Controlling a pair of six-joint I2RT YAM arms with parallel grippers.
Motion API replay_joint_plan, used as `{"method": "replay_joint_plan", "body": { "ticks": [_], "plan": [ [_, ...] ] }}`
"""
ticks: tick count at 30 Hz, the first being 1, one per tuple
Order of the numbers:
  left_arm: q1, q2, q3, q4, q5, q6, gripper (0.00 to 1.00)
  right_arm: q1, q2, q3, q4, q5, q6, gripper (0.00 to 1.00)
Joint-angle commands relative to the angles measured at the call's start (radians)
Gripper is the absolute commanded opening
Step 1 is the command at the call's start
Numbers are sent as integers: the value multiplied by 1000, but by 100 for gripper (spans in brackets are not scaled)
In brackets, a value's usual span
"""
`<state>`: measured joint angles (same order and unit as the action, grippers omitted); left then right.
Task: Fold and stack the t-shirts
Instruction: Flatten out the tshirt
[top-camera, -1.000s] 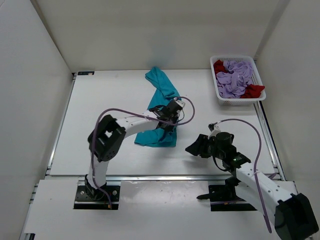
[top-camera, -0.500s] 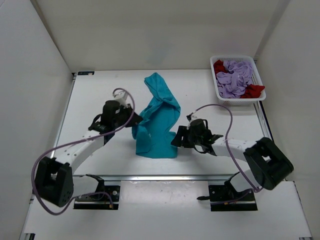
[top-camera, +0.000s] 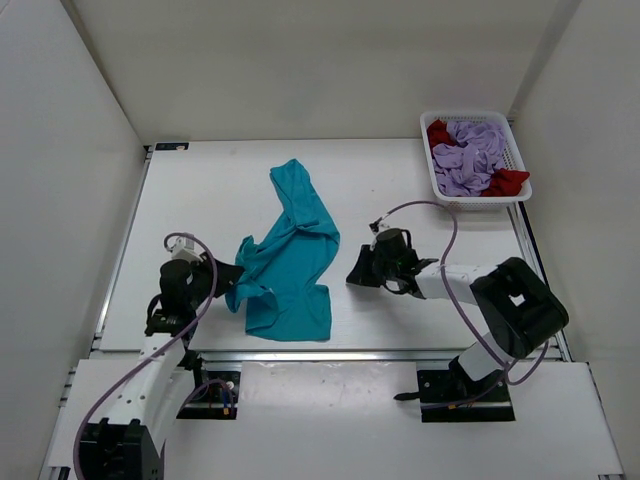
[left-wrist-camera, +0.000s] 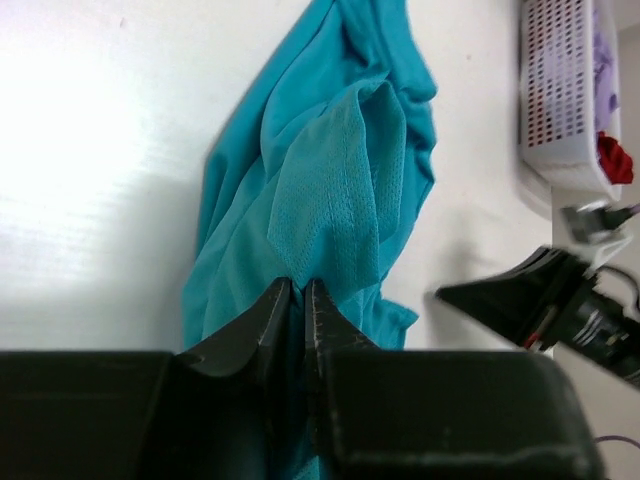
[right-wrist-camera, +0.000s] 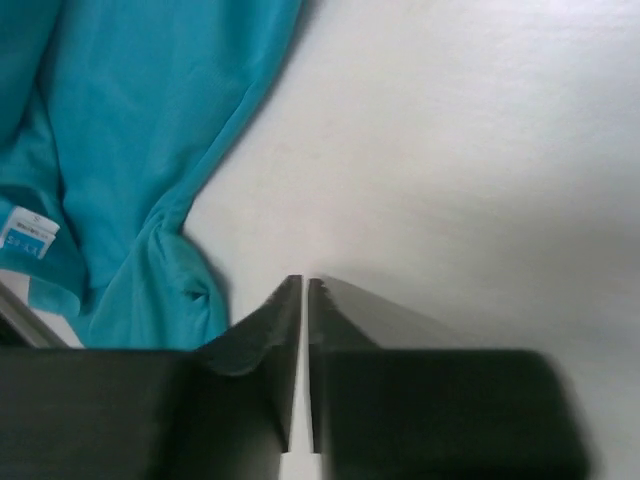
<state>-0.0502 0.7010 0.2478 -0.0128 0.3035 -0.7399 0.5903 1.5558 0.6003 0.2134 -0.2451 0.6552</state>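
Note:
A teal t-shirt (top-camera: 290, 255) lies crumpled and partly spread on the white table, in the middle of the top view. My left gripper (top-camera: 232, 276) is at the shirt's left edge, shut on a raised fold of the teal cloth (left-wrist-camera: 330, 200), which runs between the jaws (left-wrist-camera: 297, 286). My right gripper (top-camera: 352, 276) rests low over bare table just right of the shirt. Its jaws (right-wrist-camera: 304, 283) are shut with only a sliver of table showing between them and nothing held. The shirt's hem (right-wrist-camera: 120, 150) and a white label (right-wrist-camera: 28, 232) lie to its left.
A white basket (top-camera: 478, 201) at the back right holds purple clothes (top-camera: 470, 150) and red clothes (top-camera: 508, 181). White walls close in the table on three sides. Purple cables loop over both arms.
The left arm has drawn back toward the near left, dragging the teal shirt left and flattening it. The right gripper's jaws have closed beside the shirt, with nothing in them.

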Motion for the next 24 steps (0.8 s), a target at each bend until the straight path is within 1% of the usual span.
{"method": "replay_joint_plan", "body": {
  "ticks": [1, 2, 3, 4, 6, 8, 11, 12, 13, 14, 16, 17, 18, 19, 20, 21, 22, 23, 24],
  "plan": [
    [-3, -61, -41, -27, 16, -12, 21, -41, -57, 70, -28, -22, -52, 9],
    [-8, -64, -51, -20, 19, -10, 20, -17, -43, 84, -37, -28, -72, 17],
    [-26, -63, -50, -18, 11, -25, 20, 2, -25, 93, -42, -42, -81, 33],
    [-42, -61, -48, -9, 5, -29, 19, 29, -13, 90, -37, -58, -80, 42],
    [-66, -52, -39, 1, 5, -41, 19, 58, 50, 82, 4, -92, -69, 47],
    [-92, -44, -28, 1, -4, -38, 15, 94, 90, 82, 44, -135, -48, 50],
    [-117, -26, 8, 1, -10, -33, 12, 141, 134, 108, 44, -122, -55, 52],
    [-129, -12, 16, 2, -7, -35, 10, 149, 153, 125, 52, -131, -60, 50],
    [-134, -2, 36, 2, -13, -33, 9, 149, 156, 131, 50, -149, -51, 39],
    [-148, 20, 42, 26, -20, -33, 7, 138, 165, 138, 69, -175, -49, 32],
    [-166, 61, 88, 42, -29, -33, 4, 111, 152, 142, 63, -175, -45, 2],
    [-180, 99, 128, 54, -32, -36, 2, 88, 127, 166, 28, -160, -46, 0],
    [-175, 120, 184, 60, -32, -35, 1, 69, 87, 203, -3, -155, -74, 0],
    [-177, 173, 267, 65, -27, -30, 0, 25, 67, 237, -56, -137, -89, 0],
    [-174, 230, 310, 66, -32, -26, 0, -25, 29, 322, -137, -125, -126, 0],
    [-163, 264, 418, 56, -18, -20, 0, -79, 12, 440, -187, -128, -156, 0],
    [-130, 328, 539, 45, 0, -19, 0, -107, 1, 510, -295, -137, -178, 0],
    [-75, 385, 601, 31, 55, -44, 0, -150, -2, 655, -378, -144, -205, 0],
    [-18, 417, 708, 27, 119, -82, 0, -176, -10, 779, -449, -135, -229, 0]
  ]
}}
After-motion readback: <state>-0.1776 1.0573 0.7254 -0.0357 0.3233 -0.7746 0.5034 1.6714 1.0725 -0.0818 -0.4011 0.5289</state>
